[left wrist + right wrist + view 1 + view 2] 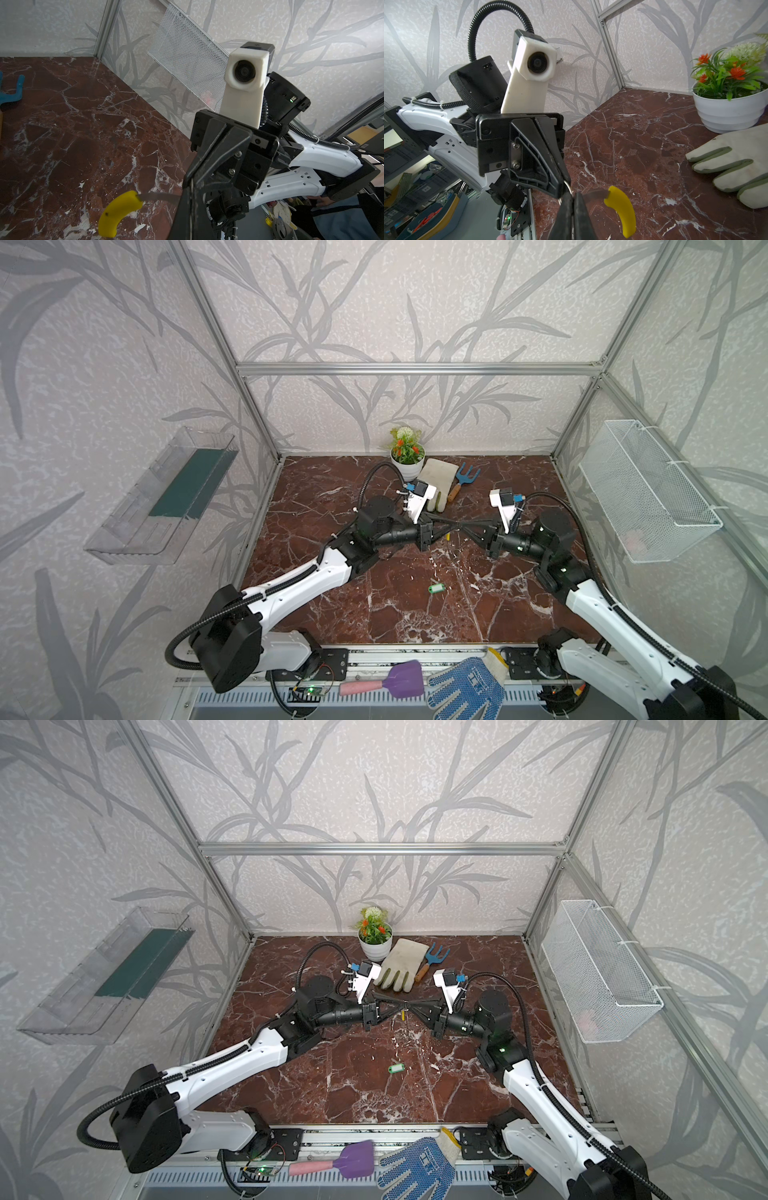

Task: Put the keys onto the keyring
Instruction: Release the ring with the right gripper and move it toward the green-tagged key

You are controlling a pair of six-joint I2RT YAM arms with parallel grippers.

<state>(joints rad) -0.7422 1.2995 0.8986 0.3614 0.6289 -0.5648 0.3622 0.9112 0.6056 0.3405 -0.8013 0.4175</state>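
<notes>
L gripper (454, 526) pinching keyring (118, 212), red marble tabletop (395, 614), leaf-print walls (374, 302)

Leaf-patterned walls (374, 302), red marble floor (374, 614)

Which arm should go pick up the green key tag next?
Right, probably. The left gripper is shut on the keyring, holding it up; the right gripper has no clear hold, and the green key tag lies loose on the table.

Free room: counter (498, 605) at 6 o'clock, open around green key tag (436, 588).
Obstacles: flowerpot (408, 468), glove (438, 479), rake (467, 475) at 12 o'clock.
</notes>
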